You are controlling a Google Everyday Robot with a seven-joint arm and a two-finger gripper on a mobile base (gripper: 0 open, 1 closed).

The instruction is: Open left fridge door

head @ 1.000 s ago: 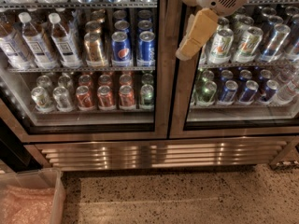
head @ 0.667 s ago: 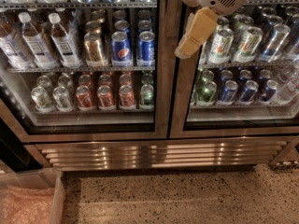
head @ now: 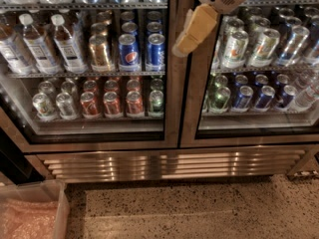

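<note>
The fridge [head: 169,163] fills the view, with two glass doors and a ribbed steel grille at its base. The left fridge door [head: 170,108] stands shut; water bottles [head: 37,46] and blue Pepsi cans [head: 129,51] show behind its glass. My gripper [head: 183,45], white wrist above and tan below, hangs from the top of the view in front of the steel centre post, at the left door's right edge and level with the Pepsi shelf. The right door [head: 192,108] shows green-and-white and silver cans.
A clear plastic bin [head: 32,210] with pinkish contents stands on the speckled floor [head: 189,208] at the bottom left. A dark gap [head: 10,158] runs beside the fridge's left side.
My gripper has moved left, from in front of the right door's glass edge to over the centre post. The doors and cans have not moved.
</note>
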